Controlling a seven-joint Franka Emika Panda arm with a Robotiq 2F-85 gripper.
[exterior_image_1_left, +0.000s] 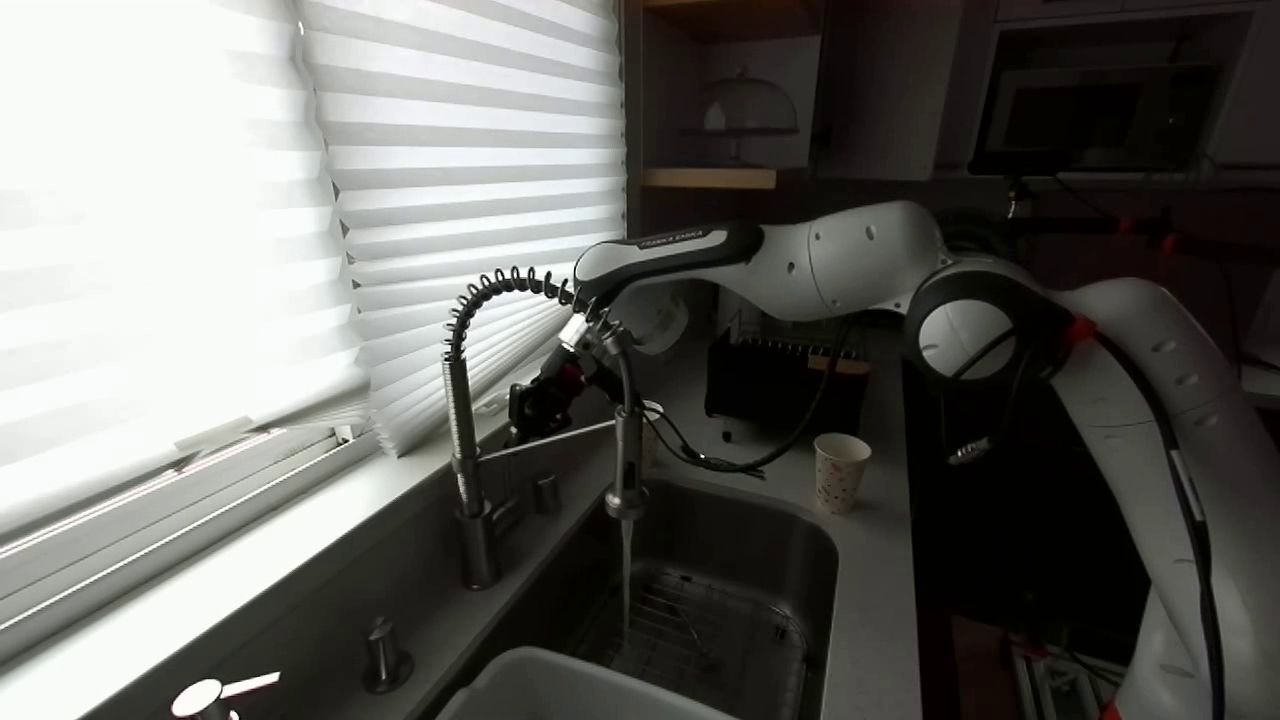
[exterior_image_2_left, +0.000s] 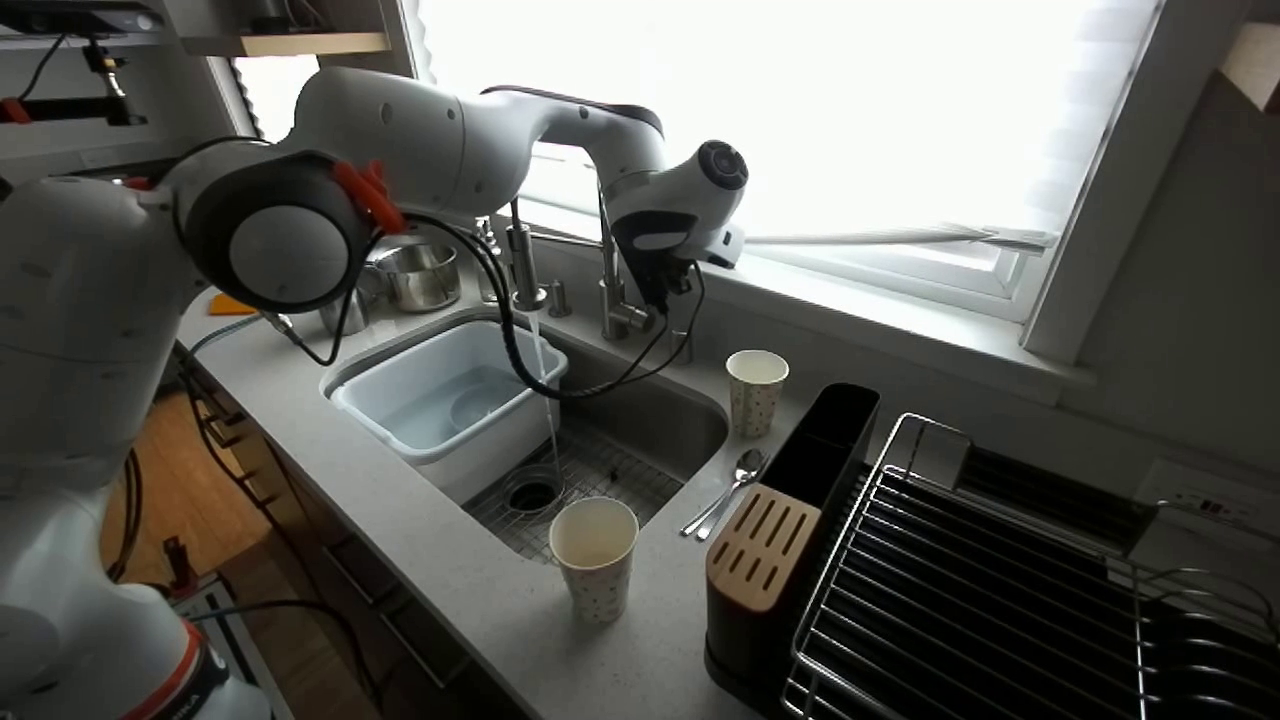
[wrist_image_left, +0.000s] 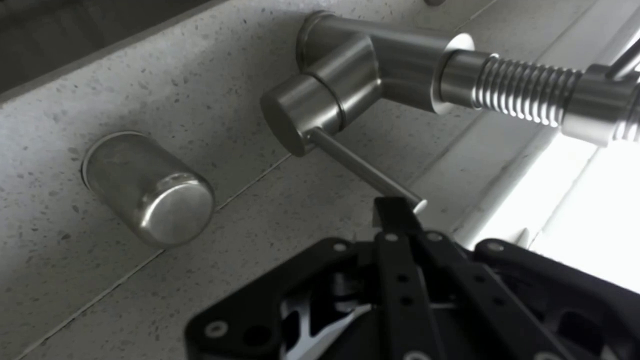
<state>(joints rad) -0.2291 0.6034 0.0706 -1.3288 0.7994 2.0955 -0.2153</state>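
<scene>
Gripper (wrist_image_left: 398, 210) pressed together, nothing seen pinched; tips right by the free end of the lever (wrist_image_left: 365, 168), just right of center in wrist view, contact unclear. Pressed flat, it's probably slimmer for working beside something so thin. Lever angles off the faucet (wrist_image_left: 397, 57), top of frame, right of center. In an exterior view, water (exterior_image_1_left: 627, 565) drops from the spray head (exterior_image_1_left: 627, 455), center, into the sink (exterior_image_1_left: 745, 530), beside the tub (exterior_image_1_left: 560, 685) at bottom edge, likely since the head hangs past it. Cup (exterior_image_1_left: 840, 478) upright on counter (exterior_image_1_left: 875, 610), right, presumably base-down for steadiness.
</scene>
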